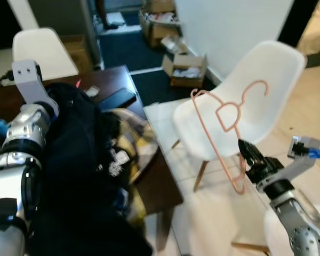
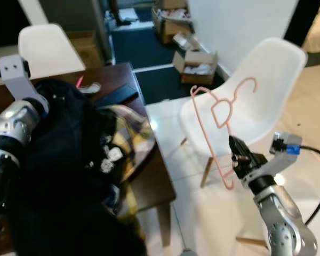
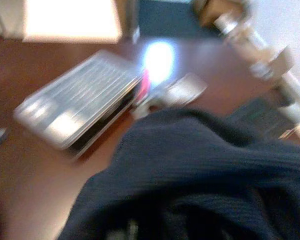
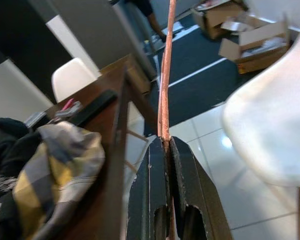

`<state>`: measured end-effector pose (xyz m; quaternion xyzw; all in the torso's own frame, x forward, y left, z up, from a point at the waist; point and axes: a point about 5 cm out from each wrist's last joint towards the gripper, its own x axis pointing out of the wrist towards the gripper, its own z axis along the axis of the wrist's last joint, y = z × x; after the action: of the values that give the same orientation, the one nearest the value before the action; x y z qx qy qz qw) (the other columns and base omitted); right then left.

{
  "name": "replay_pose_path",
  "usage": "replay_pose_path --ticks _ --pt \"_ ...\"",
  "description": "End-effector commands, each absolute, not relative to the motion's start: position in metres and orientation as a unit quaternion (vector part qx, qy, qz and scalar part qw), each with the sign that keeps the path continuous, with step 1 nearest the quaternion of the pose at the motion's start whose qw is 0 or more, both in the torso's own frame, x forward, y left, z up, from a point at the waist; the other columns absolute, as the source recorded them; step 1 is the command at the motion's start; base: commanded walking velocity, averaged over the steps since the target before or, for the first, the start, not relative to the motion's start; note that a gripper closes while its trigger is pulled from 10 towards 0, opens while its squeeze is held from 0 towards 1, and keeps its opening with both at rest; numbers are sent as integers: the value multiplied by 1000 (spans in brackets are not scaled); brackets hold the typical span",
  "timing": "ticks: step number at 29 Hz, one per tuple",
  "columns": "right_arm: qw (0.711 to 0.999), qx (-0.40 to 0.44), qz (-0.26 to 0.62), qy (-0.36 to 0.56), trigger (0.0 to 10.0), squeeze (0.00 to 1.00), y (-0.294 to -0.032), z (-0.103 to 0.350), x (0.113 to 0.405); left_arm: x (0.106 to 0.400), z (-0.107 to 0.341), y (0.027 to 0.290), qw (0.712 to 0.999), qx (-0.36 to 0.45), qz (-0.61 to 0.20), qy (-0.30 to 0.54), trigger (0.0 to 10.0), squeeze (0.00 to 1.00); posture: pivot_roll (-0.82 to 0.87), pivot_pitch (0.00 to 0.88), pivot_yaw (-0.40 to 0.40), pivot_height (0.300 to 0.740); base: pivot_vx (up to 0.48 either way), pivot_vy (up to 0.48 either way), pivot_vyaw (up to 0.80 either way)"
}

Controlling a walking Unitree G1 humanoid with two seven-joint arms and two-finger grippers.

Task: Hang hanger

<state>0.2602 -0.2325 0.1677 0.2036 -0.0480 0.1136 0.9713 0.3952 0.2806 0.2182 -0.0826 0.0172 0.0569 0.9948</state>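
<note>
- While the head cameras look down, the right end effector (image 1: 244, 152) is clenched on one sloping shoulder of a pink wire hanger (image 1: 228, 118), holding it up in the air in front of a white chair (image 1: 266, 80). The hanger's hook (image 1: 256, 86) points up toward the chair's backrest. To the left stands a dark wooden desk (image 1: 162, 181) with a dark garment (image 1: 80, 160) heaped on it beside a yellow plaid cloth (image 1: 129, 140). The left arm (image 1: 18, 138) reaches over that heap, its end effector hidden, so I cannot tell whether it is clenched or released. Open cardboard boxes (image 1: 185, 68) sit on the floor beyond the desk, and a second white chair (image 2: 48, 48) stands at the desk's far side.
- Seen from the left wrist, blurred, the dark garment (image 3: 200, 170) covers the near part of the desk (image 3: 35, 185), with a small grey box lying farther on.
- From the right wrist, the two black fingers (image 4: 152, 200) press together on the hanger's thin pink wire (image 4: 166, 65), which rises straight away from them, with the desk edge and plaid cloth (image 4: 55, 165) to one side and the white chair seat (image 4: 270, 120) to the other.
</note>
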Motion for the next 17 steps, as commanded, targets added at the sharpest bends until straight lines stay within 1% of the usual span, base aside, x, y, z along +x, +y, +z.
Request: replay_pose_path --ticks 1,2,5,9,10,12,13,16,17 --pt "972 202 113 -46 10000 0 -233 164 261 391 190 276 993 -73 48 84 10000 1000 -181 89 59 710 0 0 0" --pt "972 202 114 -48 10000 0 -233 165 263 388 182 276 992 -68 38 103 10000 1000 -175 84 58 710 0 0 0" --pt "971 202 114 -51 10000 0 -233 166 265 386 179 279 992 -61 30 106 10000 1000 -165 75 57 710 0 0 0" --pt "971 203 114 -53 10000 0 -233 166 268 384 188 286 995 -45 28 87 10000 1000 -155 68 57 710 0 0 0" --pt "971 204 115 -55 10000 0 -233 166 269 383 199 293 997 -19 18 70 10000 1000 -146 58 60 710 0 0 0" --pt "971 204 115 -55 10000 0 -233 166 269 383 199 293 997 -19 18 70 10000 1000 -146 58 60 710 0 0 0" --pt "969 208 116 -61 10000 0 -231 166 274 380 227 305 999 34 -17 38 10000 1000 -129 40 63 710 0 0 0" --pt "969 209 117 -63 10000 0 -230 166 275 378 235 307 998 49 -29 33 10000 1000 -129 40 63 710 0 0 0" --pt "968 211 118 -66 10000 0 -229 167 276 373 250 308 997 46 -64 19 10000 1000 -122 33 64 710 0 0 0"
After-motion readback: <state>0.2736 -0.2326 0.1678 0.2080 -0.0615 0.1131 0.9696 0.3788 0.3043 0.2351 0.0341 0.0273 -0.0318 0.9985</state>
